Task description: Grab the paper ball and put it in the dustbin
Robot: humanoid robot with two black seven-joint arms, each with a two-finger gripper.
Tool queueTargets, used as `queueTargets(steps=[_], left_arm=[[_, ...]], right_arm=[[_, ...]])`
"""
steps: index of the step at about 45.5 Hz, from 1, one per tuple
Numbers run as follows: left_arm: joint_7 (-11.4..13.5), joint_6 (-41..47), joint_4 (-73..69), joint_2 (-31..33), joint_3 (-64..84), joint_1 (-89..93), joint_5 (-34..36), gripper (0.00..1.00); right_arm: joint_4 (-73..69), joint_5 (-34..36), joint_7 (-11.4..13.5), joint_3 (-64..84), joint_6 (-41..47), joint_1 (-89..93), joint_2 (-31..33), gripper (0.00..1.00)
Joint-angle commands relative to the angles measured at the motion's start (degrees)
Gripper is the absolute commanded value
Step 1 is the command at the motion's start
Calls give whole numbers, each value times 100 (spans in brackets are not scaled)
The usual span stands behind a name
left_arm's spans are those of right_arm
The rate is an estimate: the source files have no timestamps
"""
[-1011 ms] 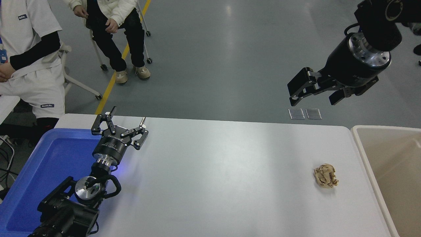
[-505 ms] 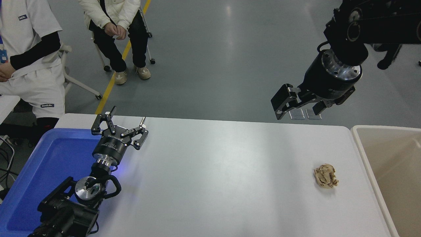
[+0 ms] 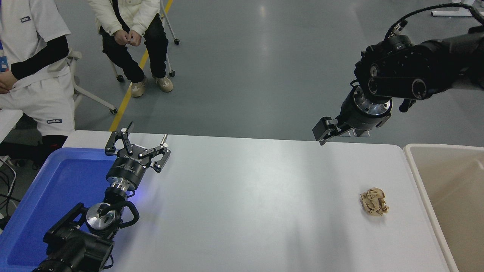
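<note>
The paper ball [image 3: 374, 202], a crumpled tan-brown wad, lies on the white table [image 3: 245, 196] near its right end, just left of the dustbin. The dustbin [image 3: 418, 170] is a beige bin with a pale rim at the right edge of the view, partly cut off. My right gripper [image 3: 339, 132] hangs open and empty above the table's far edge, well behind and a little left of the ball. My left gripper [image 3: 136, 142] is parked at the lower left, open and empty.
A bright blue tray [image 3: 64, 181] lies at the table's left end under the left arm. Two people sit beyond the table's far left corner, one [image 3: 34, 64] close to it. Two small floor plates [image 3: 361, 133] show behind the right gripper.
My right arm has come down and swung left, from high above the floor toward the table's far edge. The ball and left arm have not moved.
</note>
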State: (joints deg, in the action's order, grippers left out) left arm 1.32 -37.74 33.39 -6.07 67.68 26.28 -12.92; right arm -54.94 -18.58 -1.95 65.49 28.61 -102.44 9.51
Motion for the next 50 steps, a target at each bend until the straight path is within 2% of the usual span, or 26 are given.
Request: queueTargets(steps=[1,6,12,17,26,50], left_arm=[[0,3,1,1,0,0,0,99],[0,3,1,1,0,0,0,99],[0,-5,1,1,0,0,0,99],[0,3,1,1,0,0,0,99],[0,3,1,1,0,0,0,99],[0,3,1,1,0,0,0,99]], right_arm=[[809,-163,-7,16,-260,1014,191,100],[1187,-172,11,16,-339,1489,182,100],[1302,-172,11,16,-953,1946,200,100],[1293,-172,11,16,-1077,2210,253,100],[1310,-506,2,-1,-1648,2693,270,100],[1319,-963,2,-1,-2105,3274,226,100]])
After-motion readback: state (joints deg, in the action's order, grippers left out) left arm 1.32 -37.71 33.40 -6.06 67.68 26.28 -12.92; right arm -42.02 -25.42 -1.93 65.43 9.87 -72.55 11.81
